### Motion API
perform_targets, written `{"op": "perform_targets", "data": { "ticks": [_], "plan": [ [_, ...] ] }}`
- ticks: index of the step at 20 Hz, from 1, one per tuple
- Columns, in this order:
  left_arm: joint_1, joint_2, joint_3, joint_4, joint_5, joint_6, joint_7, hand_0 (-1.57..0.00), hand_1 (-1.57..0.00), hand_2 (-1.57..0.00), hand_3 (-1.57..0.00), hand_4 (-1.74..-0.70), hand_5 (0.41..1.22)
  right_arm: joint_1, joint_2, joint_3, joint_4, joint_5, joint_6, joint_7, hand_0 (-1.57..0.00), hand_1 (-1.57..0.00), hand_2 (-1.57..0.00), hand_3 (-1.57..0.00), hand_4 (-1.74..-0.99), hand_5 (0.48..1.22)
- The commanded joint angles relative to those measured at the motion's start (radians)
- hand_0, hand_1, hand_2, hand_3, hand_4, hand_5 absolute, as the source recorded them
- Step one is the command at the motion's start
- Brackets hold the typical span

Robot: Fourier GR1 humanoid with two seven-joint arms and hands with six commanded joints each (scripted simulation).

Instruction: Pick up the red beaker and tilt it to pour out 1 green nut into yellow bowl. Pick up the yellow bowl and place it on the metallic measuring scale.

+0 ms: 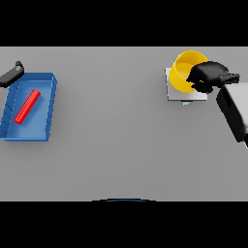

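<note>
The yellow bowl [183,72] sits on the pale square measuring scale [175,95] at the table's far right. My right hand [209,76] reaches in from the right edge, its fingers curled over the bowl's right rim. No green nut shows; the hand hides part of the bowl's inside. The red beaker [27,106] lies on its side inside a blue tray [48,104] at the far left. My left hand [11,74] rests by the tray's upper left corner with straight fingers, holding nothing.
The blue tray takes up the left edge of the table. A small bluish mark [186,103] shows just below the scale. Grey tabletop stretches between tray and scale.
</note>
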Motion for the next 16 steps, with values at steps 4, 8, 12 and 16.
{"op": "perform_targets", "data": {
  "ticks": [4, 8, 12, 16],
  "plan": [
    [0.004, -0.005, 0.005, 0.004, 0.008, -0.006, -0.018, 0.00, 0.00, 0.00, 0.00, -0.84, 0.773, -0.008, 0.013, -0.011, 0.022, -0.016, 0.013, 0.016, -1.41, -1.15, -1.18, -1.39, -1.644, 1.221],
    [0.006, -0.006, 0.009, 0.017, 0.010, -0.007, -0.026, 0.00, 0.00, 0.00, 0.00, -0.85, 0.767, -0.023, 0.018, -0.026, 0.044, -0.036, 0.054, 0.038, -0.95, -0.69, -0.67, -0.88, -1.564, 0.991],
    [0.011, -0.004, 0.008, 0.008, 0.009, -0.010, -0.041, 0.00, 0.00, 0.00, 0.00, -0.85, 0.766, -0.022, 0.014, -0.028, 0.053, -0.041, 0.070, 0.033, -0.46, -0.35, -0.40, -0.61, -1.514, 0.881],
    [0.009, -0.008, 0.008, -0.004, 0.010, 0.004, -0.032, 0.00, 0.00, 0.00, 0.00, -0.85, 0.770, -0.024, 0.011, -0.011, 0.069, -0.022, 0.076, 0.030, -0.19, -0.14, -0.22, -0.43, -1.460, 0.826]
  ]
}}
